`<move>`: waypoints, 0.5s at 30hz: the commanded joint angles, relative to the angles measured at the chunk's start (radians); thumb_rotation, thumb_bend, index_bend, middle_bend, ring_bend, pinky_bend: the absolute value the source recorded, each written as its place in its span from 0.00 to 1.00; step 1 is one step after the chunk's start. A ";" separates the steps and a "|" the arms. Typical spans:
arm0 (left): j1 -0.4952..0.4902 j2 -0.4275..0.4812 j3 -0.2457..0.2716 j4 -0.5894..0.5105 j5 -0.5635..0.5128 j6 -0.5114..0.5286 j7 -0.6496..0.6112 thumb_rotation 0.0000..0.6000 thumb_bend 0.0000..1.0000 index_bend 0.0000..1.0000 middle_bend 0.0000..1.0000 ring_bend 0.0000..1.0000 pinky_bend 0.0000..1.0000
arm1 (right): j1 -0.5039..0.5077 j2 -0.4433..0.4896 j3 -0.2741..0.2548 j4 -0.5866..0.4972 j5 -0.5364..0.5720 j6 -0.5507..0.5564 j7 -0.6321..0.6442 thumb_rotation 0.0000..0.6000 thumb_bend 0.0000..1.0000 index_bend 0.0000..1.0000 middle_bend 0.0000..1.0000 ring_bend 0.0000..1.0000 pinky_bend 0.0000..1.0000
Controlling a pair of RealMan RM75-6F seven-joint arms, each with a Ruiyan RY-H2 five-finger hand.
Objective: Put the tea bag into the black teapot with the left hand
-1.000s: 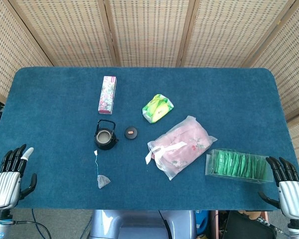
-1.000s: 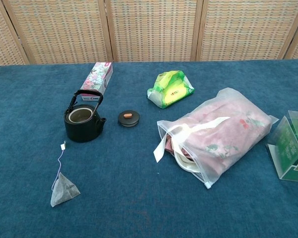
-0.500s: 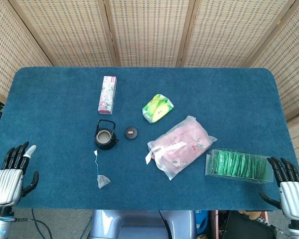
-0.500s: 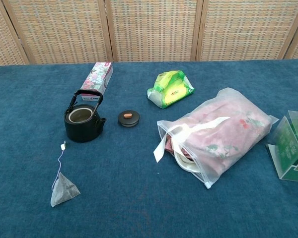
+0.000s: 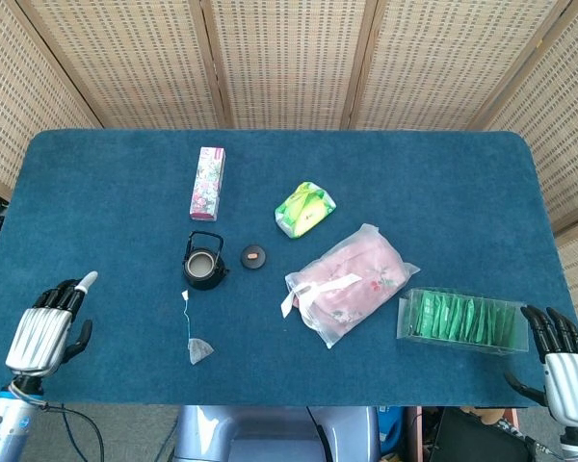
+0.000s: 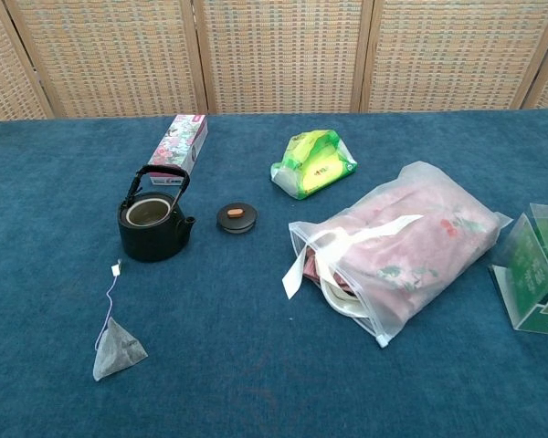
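The grey pyramid tea bag (image 5: 199, 350) (image 6: 117, 349) lies flat near the table's front edge, its string running up to a small white tag. Just beyond it stands the black teapot (image 5: 203, 264) (image 6: 152, 222), lid off and handle upright. Its lid (image 5: 253, 256) (image 6: 237, 217) rests to the right. My left hand (image 5: 50, 331) hovers over the front left of the table, fingers apart, holding nothing, well left of the tea bag. My right hand (image 5: 564, 363) sits at the front right corner, empty with fingers spread. Neither hand shows in the chest view.
A pink floral box (image 5: 208, 183) lies behind the teapot. A green packet (image 5: 304, 209) sits mid-table, a clear bag with pink contents (image 5: 349, 283) right of centre, and a clear box of green sachets (image 5: 460, 320) near the right hand. Blue cloth covers the table (image 5: 96, 212).
My left hand has moved right and slightly forward onto the table, closer to the tea bag. The right hand has barely moved. The objects are unmoved.
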 commanded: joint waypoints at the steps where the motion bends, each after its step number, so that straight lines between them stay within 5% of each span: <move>1: -0.027 -0.010 -0.010 0.016 -0.024 -0.038 0.020 1.00 0.53 0.08 0.34 0.29 0.35 | 0.000 0.000 0.000 0.001 0.000 -0.001 0.001 1.00 0.01 0.12 0.19 0.08 0.16; 15: -0.188 -0.032 -0.013 0.036 -0.185 -0.324 0.139 1.00 0.57 0.08 0.64 0.59 0.58 | -0.003 0.002 0.001 0.007 0.004 -0.001 0.009 1.00 0.01 0.12 0.19 0.08 0.16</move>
